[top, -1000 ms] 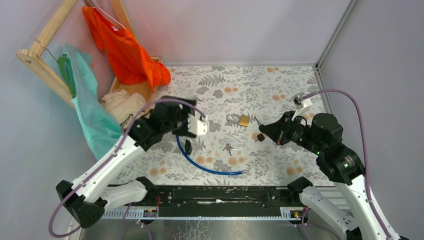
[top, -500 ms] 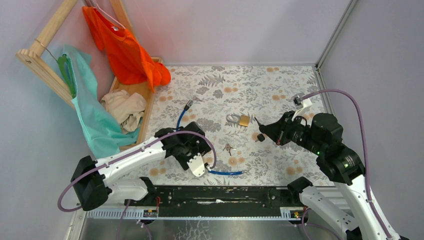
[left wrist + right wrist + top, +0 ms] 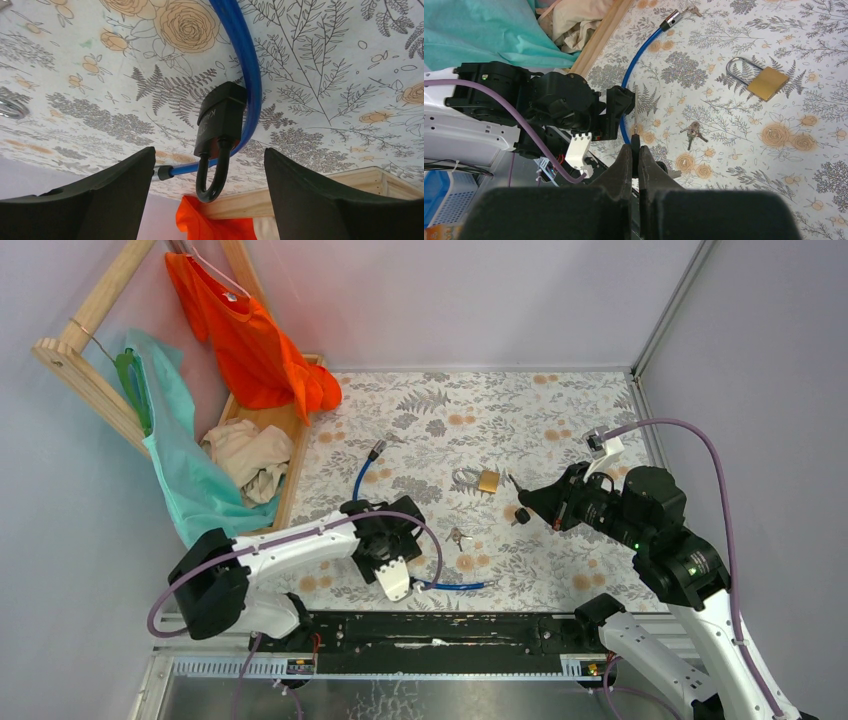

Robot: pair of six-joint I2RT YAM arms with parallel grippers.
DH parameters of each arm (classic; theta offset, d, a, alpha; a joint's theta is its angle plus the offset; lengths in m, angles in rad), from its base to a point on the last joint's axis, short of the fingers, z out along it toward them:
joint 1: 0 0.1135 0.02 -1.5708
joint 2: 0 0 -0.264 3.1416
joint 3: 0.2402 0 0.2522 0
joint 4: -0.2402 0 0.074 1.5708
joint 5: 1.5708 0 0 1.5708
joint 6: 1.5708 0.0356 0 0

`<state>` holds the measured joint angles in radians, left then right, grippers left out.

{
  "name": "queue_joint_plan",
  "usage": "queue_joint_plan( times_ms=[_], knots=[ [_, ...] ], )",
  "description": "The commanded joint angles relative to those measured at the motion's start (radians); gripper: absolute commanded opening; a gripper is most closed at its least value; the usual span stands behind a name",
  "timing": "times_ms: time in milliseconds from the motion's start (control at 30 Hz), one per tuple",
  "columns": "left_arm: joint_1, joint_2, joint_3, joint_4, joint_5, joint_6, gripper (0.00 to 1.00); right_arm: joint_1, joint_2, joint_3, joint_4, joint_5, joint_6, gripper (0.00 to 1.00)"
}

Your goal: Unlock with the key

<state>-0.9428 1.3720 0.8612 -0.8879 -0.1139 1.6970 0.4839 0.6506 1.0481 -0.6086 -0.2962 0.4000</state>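
Left wrist view sets the black padlock point(image 3: 220, 125) between the wide-apart jaws of the left end effector point(image 3: 209, 152). It lies on the bench point(image 3: 325, 60) against the blue cable point(image 3: 245, 60). The grip should close squarely on the lock body, clear of cable and shackle, then present the keyhole end to the right arm. The key point(image 3: 521, 514) is clamped in the right end effector point(image 3: 635, 152), blade pointing out ahead, near the brass padlock point(image 3: 489, 480). The left arm lies folded low along the near edge, wrist pitched down. The right arm reaches inward, pointing left.
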Motion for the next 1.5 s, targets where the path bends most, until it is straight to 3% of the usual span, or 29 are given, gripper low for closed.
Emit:
queue_joint_plan(
  times_ms=[0,333,433,733,933,1100,1467],
  knots=[
    [-0.009,0.055,0.015,0.024,-0.062,-0.034,0.84,-0.003,0.003,0.027,0.035,-0.001,-0.008,0.00],
    [-0.007,0.123,0.022,0.003,-0.110,-0.023,0.77,-0.003,-0.010,0.029,0.016,0.012,-0.011,0.00],
    [-0.007,0.135,0.020,0.008,-0.118,-0.047,0.69,-0.004,-0.009,0.028,0.022,0.013,-0.011,0.00],
    [-0.007,0.145,-0.048,0.145,-0.175,-0.108,0.65,-0.004,0.021,0.035,0.054,-0.006,-0.003,0.00],
    [-0.007,0.130,-0.161,0.337,-0.253,-0.117,0.63,-0.003,0.022,0.037,0.057,-0.006,-0.002,0.00],
    [-0.008,0.193,-0.149,0.428,-0.348,-0.170,0.57,-0.004,0.021,0.030,0.072,-0.016,0.003,0.00],
    [-0.028,0.259,-0.090,0.411,-0.429,-0.297,0.55,-0.004,0.014,0.022,0.078,-0.036,0.011,0.00]
  ],
)
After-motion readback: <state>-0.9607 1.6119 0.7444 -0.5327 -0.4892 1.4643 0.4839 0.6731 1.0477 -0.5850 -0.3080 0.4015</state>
